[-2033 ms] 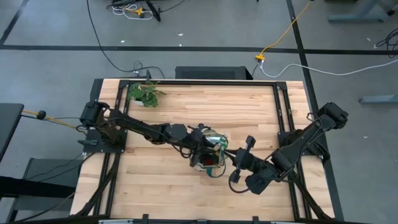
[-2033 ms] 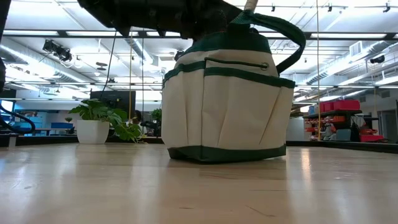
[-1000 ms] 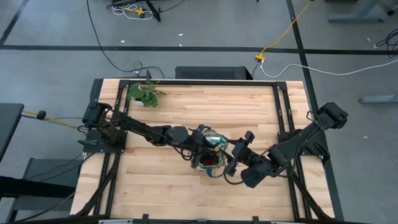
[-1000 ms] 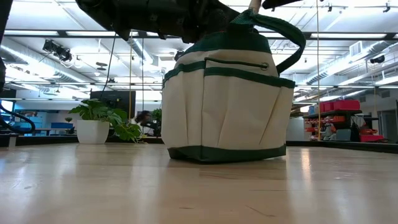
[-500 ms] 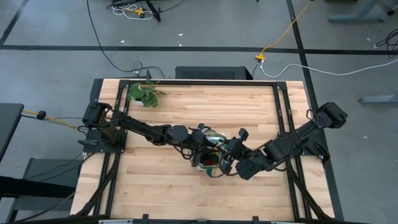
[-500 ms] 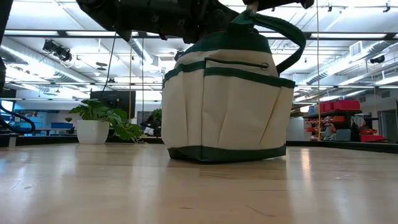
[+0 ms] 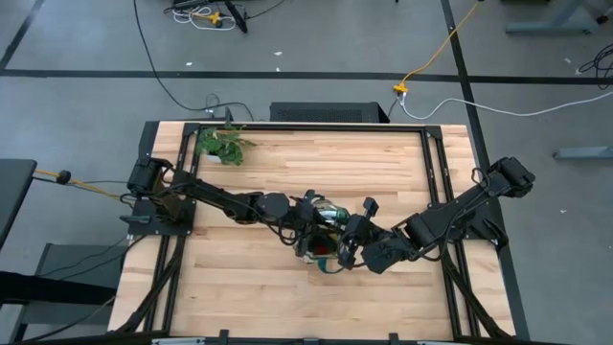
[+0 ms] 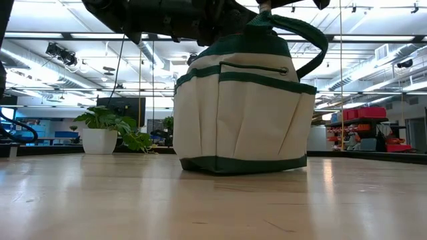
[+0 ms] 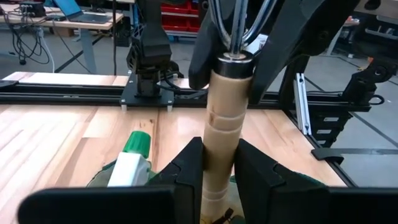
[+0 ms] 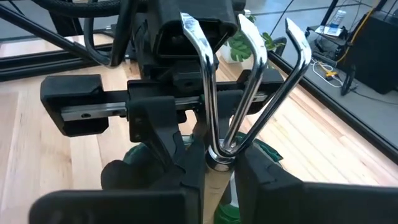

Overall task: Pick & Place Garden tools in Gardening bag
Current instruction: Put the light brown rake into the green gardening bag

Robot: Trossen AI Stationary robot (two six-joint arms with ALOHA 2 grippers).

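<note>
Wooden-handled rake [image 9: 225, 134] stands upright in cream bag [image 8: 243, 113].

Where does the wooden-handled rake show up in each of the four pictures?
High view: hidden under the two grippers meeting over the gardening bag.
Low view: only the handle's tip at the top edge, above the bag.
Left wrist view: rake upright between the left gripper fingers.
Right wrist view: metal prongs central.
Shared landmark: the bag.

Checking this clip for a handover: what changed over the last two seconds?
The right claw shifted slightly at the bag and closed on the wooden handle of the rake, just below its prongs. The left claw kept its grip lower on that handle. Bag and potted plant stayed put.
</note>
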